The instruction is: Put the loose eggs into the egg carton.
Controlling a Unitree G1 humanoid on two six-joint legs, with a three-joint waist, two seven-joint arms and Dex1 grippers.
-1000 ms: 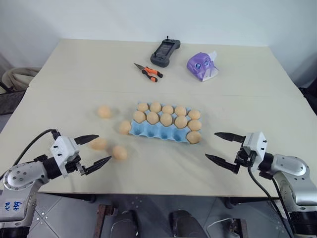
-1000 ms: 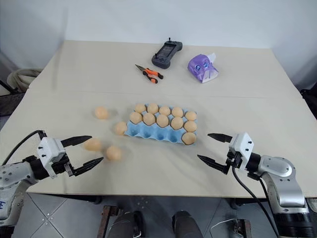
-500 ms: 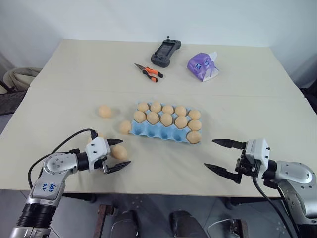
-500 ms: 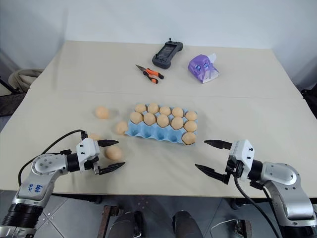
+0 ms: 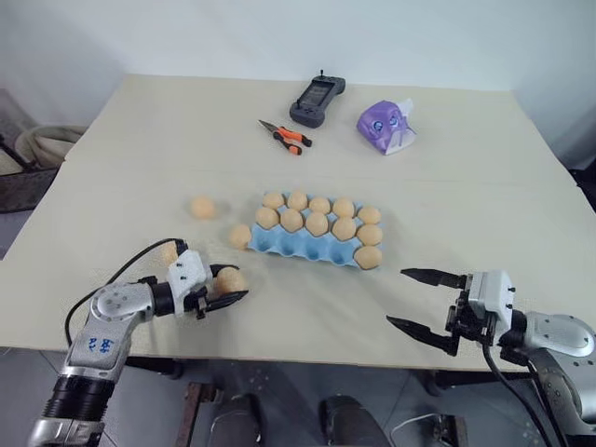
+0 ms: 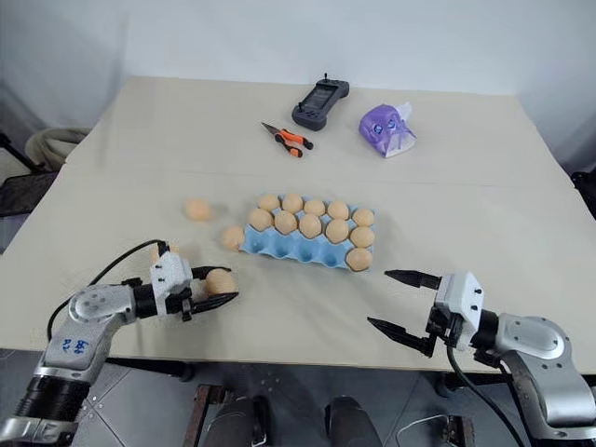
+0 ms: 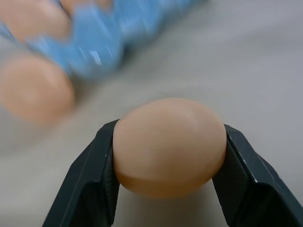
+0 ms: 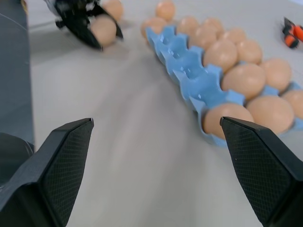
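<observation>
1. The left gripper is clamped on a loose egg, near-left of the egg carton.
2. The right gripper, fingers wide apart, hovers near-right of the carton.
3. Other loose eggs lie left of the carton.

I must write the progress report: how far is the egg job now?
Done: eleven eggs sit in the egg carton; its four near cups are empty. In hand: the left gripper is shut on one loose egg. Left: three eggs on the table, at. The right gripper is open.

table: beige | on it: egg carton, loose eggs, pliers, controller, tissue pack
</observation>
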